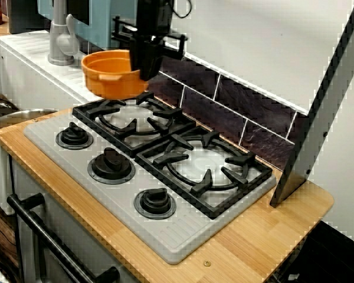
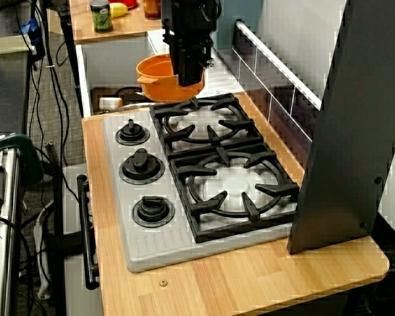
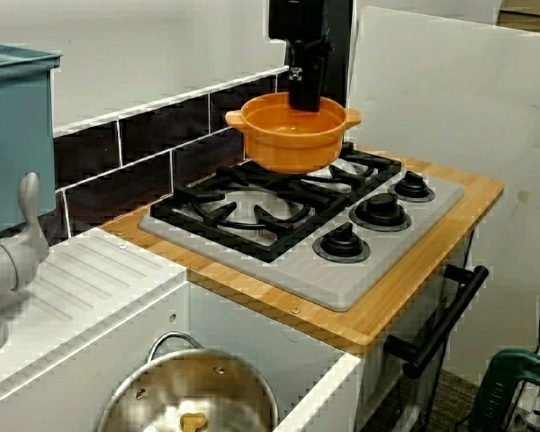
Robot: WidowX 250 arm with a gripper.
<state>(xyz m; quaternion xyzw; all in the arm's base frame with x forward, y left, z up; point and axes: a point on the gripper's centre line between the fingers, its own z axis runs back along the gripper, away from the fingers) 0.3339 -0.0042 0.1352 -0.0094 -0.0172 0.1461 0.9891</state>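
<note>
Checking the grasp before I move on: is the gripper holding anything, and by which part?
Yes. The gripper is shut on the orange pot, pinching it by the rim, with the pot lifted in the air.

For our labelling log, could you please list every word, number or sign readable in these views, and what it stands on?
None can be read.
The jar label is too blurred.
The stove knobs and the orange pot in the gripper show no marks.

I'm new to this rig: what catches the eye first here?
An orange pot, gripped at its rim by the black gripper, hangs over the stove, at the burner nearest the sink. Three black knobs line its front; a steel bowl sits in the sink.
</note>
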